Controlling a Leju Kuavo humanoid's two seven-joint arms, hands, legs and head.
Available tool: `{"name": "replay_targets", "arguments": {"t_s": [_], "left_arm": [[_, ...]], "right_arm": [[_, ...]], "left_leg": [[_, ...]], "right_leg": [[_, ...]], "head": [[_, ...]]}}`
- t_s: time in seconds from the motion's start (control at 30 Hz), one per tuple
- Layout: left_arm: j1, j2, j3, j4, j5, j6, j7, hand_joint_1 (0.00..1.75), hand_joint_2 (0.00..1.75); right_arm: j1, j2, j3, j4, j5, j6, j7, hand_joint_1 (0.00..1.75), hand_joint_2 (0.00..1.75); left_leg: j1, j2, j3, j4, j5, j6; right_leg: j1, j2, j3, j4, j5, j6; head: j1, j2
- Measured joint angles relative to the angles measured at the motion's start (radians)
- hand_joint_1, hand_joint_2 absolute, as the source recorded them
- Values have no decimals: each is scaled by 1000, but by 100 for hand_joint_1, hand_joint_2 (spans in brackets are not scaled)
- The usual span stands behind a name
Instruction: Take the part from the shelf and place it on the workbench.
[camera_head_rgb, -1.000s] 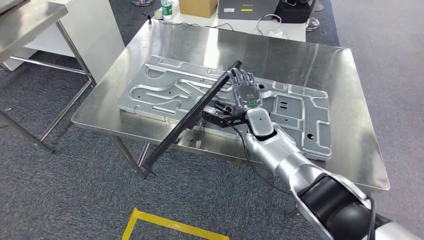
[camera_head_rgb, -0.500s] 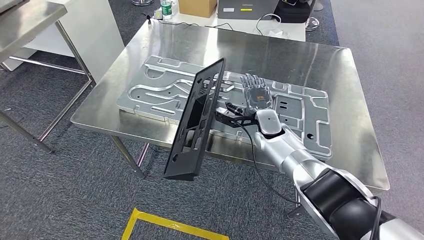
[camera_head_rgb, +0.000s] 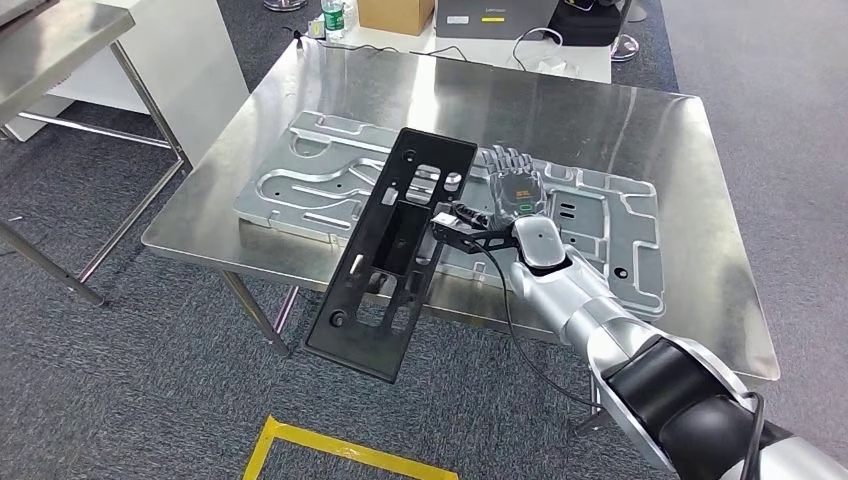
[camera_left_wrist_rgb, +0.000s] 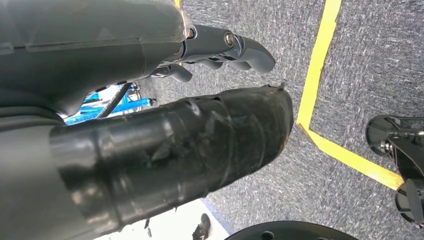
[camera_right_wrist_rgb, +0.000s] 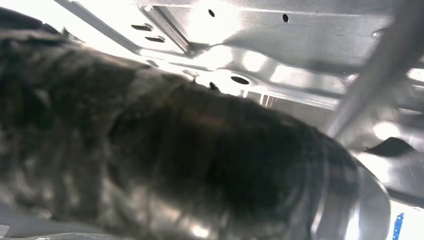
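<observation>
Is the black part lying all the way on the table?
No. The black part rests partly on the table, with its near end sticking out past the edge.

The steel table (camera_head_rgb: 620, 130) is seen from high above, looking down. Its grey plate (camera_right_wrist_rgb: 280, 45) is viewed very closely from the right wrist; the carpet (camera_left_wrist_rgb: 370, 75) is faced from the left wrist.

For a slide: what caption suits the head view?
Long black slotted panel half off the steel workbench, beside the robot's right hand over a silver stamped plate.
</observation>
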Motion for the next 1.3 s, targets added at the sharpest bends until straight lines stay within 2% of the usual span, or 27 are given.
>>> {"name": "replay_targets", "arguments": {"t_s": [0.8,0.93,1.0,1.07,1.3], "left_arm": [[0,0,7,0,12,0,2,0,0],[0,0,9,0,16,1,2,0,0],[1,0,13,0,19,2,2,0,0],[2,0,19,0,23,4,2,0,0],[5,0,32,0,33,11,7,0,0]], "right_arm": [[1,-6,-15,8,4,-5,-1,0,0],[15,-6,-23,-19,-10,-77,-44,0,0],[42,-6,-29,-84,-25,-135,-81,0,0],[84,-6,-31,-211,-45,-154,-106,0,0],[200,-12,33,-739,-113,-73,-125,0,0]], "left_leg": [[0,0,0,0,0,0],[0,0,0,0,0,0],[0,0,0,0,0,0],[0,0,0,0,0,0],[0,1,0,0,-1,-1]], "right_leg": [[0,0,0,0,0,0],[0,0,0,0,0,0],[0,0,0,0,0,0],[0,0,0,0,0,0],[0,2,-1,0,-1,-1]], "head": [[0,0],[0,0],[0,0],[0,0],[0,0]]}}
